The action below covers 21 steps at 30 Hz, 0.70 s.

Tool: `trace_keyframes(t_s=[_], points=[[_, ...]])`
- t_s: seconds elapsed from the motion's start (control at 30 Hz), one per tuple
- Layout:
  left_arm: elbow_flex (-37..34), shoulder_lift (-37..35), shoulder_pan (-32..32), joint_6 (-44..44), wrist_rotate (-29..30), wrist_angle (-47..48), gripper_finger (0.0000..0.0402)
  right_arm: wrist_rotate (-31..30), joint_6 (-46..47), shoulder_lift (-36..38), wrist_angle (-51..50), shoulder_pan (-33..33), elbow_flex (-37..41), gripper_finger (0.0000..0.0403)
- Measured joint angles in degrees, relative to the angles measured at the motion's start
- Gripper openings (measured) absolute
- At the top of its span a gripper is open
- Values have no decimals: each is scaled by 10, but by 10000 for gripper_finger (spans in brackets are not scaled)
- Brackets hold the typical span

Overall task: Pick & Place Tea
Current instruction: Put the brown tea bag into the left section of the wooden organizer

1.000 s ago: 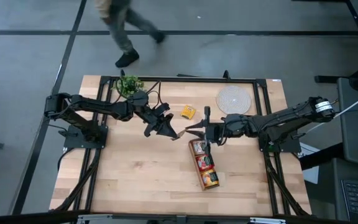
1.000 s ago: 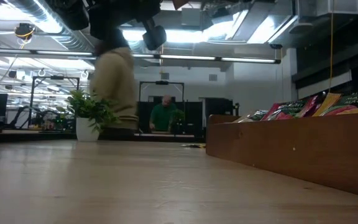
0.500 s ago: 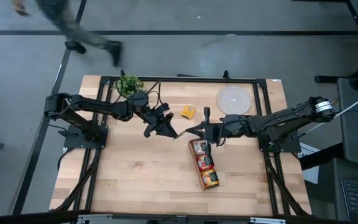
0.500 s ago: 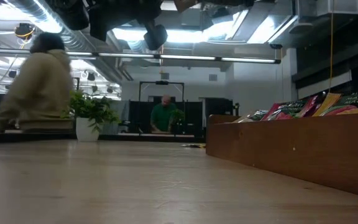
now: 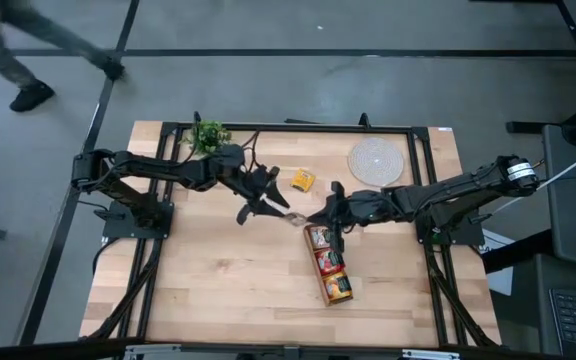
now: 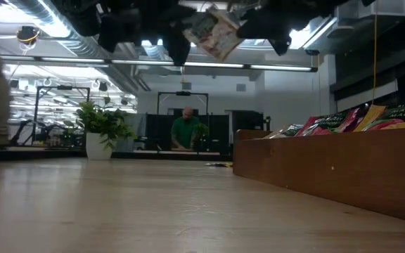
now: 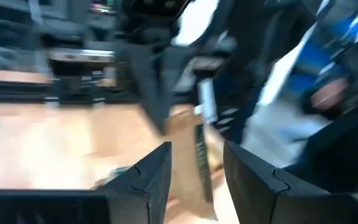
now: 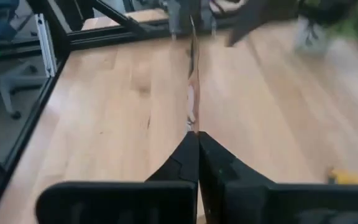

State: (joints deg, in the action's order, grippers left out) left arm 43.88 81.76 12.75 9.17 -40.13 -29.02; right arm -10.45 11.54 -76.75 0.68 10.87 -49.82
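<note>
A pale printed tea sachet (image 5: 295,217) hangs in the air above the middle of the table, clear of the wood in the low view (image 6: 213,31). My right gripper (image 5: 315,213) is shut on it from the table's right. My left gripper (image 5: 271,207) stands open just left of the sachet. In the left wrist view its fingers (image 7: 160,171) flank the sachet's edge (image 7: 199,155) with a gap on each side. The wooden tray (image 5: 319,288) lies below the right gripper, with red and orange sachets in it. One yellow sachet (image 5: 302,180) lies flat on the table behind. My right gripper pinches the sachet's near edge (image 8: 191,124) between its two shut fingers. The fingers come slanting down from the table's right side. The sachet sticks out ahead of them, edge-on in the right wrist view and tilted in the low view, lifted clear of the table.
A round woven mat (image 5: 376,160) lies at the far right and a small potted plant (image 5: 208,135) stands at the far left. The tray's wooden wall (image 6: 329,172) rises at the right of the low view. A person walks on the floor beyond the table's far left.
My left gripper has opened and let go of the sachet. My right gripper has shut on the sachet and now carries it alone. The sachet has dropped into the low view. The person beyond the table has walked leftward.
</note>
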Motion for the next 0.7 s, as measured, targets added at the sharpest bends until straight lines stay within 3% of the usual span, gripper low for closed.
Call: trace_keyframes(t_s=[0.13, 0.27, 0.5, 0.7], points=[[0, 0, -10, -111, 108, 57, 146, -3, 48, 0, -12, 0, 0, 1], [0, 0, -22, -156, 187, 106, 144, -46, 61, 0, -9, 2, 0, 1], [0, 0, -23, -155, 180, 125, 146, -64, 57, 0, -23, -1, 0, 1], [0, 0, -14, -79, 179, 122, 143, -92, 19, 0, -30, -2, 0, 0]])
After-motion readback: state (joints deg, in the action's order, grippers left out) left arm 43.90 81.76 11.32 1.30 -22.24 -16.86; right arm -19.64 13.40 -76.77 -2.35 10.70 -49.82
